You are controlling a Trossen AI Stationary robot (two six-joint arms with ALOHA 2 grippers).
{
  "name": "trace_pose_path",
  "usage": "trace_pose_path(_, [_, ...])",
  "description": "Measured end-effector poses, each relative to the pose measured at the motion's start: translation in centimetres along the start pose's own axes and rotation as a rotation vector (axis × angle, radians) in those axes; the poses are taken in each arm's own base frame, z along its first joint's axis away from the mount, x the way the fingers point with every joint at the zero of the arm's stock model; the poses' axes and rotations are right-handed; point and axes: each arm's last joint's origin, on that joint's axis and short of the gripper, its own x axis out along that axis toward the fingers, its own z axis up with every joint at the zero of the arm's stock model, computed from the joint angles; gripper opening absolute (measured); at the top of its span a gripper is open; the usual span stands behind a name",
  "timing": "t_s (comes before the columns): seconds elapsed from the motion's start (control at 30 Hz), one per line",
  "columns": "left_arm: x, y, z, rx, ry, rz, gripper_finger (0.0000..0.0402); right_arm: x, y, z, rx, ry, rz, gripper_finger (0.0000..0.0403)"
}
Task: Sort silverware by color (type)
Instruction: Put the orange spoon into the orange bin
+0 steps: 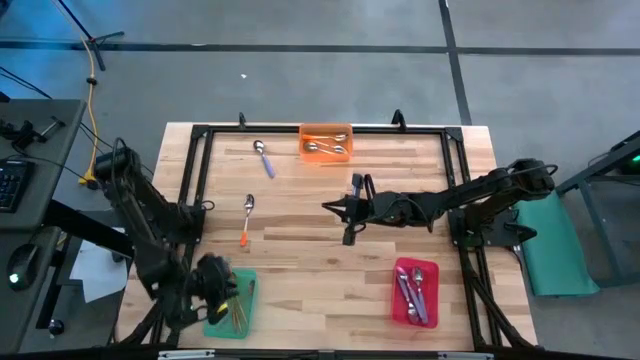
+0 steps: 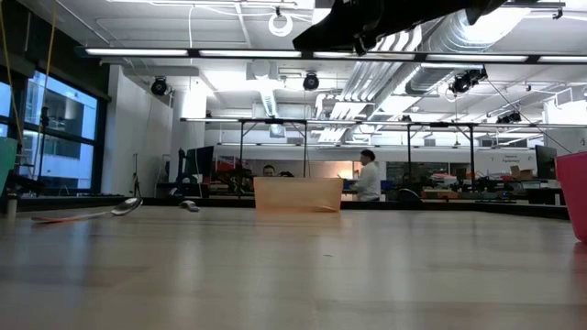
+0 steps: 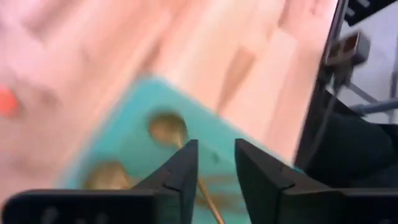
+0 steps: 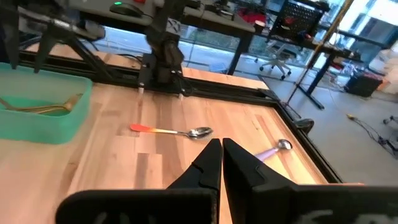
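An orange-handled spoon (image 1: pixel 246 220) (image 4: pixel 172 131) and a purple-handled spoon (image 1: pixel 263 157) (image 4: pixel 272 150) lie flat on the wooden table. More orange-handled spoons lie in the orange tray (image 1: pixel 326 142), purple-handled ones in the red tray (image 1: pixel 415 290), and gold ones (image 3: pixel 166 127) in the green tray (image 1: pixel 232 305). My left gripper (image 3: pixel 216 149) (image 1: pixel 225 300) hovers open above the green tray, over a gold spoon's handle. My right gripper (image 4: pixel 222 144) (image 1: pixel 332 207) is shut and empty, raised over the table's middle, pointing toward the left side.
A black metal frame (image 1: pixel 196 170) runs round the tabletop. The orange tray (image 2: pixel 298 194) stands at the far edge, the red tray (image 2: pixel 578 194) near right, the green tray (image 4: pixel 37 112) near left. Bare wood lies between the trays. People sit in the room beyond the table.
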Motion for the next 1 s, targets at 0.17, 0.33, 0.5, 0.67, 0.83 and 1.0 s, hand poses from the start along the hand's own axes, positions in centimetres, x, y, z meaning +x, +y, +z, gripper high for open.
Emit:
trace_pose_path(0.17, [-0.5,1.9,3.8,0.139,-0.110,0.019,0.0027,0.6,-1.5,-0.3,0.057,-0.017,0.095,0.0000])
trace_pose_path(0.33, [0.7,6.0,6.0,0.158,-0.174,-0.008,0.0006,1.0,-2.9,-0.2,0.057,-0.055,0.112,0.0000])
trace_pose_path(0.5, [2.5,9.9,7.6,0.134,-0.266,-0.141,0.0001,1.6,-4.8,-0.6,0.045,-0.075,0.122,0.0000])
trace_pose_path(0.67, [3.9,13.1,8.9,0.108,-0.320,-0.167,0.0001,3.4,-7.1,-2.6,0.076,-0.074,0.197,0.0000])
trace_pose_path(0.83, [4.8,15.2,9.4,0.059,-0.290,-0.120,0.0004,5.0,-8.5,-5.1,0.110,-0.019,0.200,0.0000])
trace_pose_path(1.0, [5.3,16.6,10.6,0.039,-0.328,-0.039,0.0028,6.7,-9.3,-7.3,0.159,-0.023,0.167,0.0000])
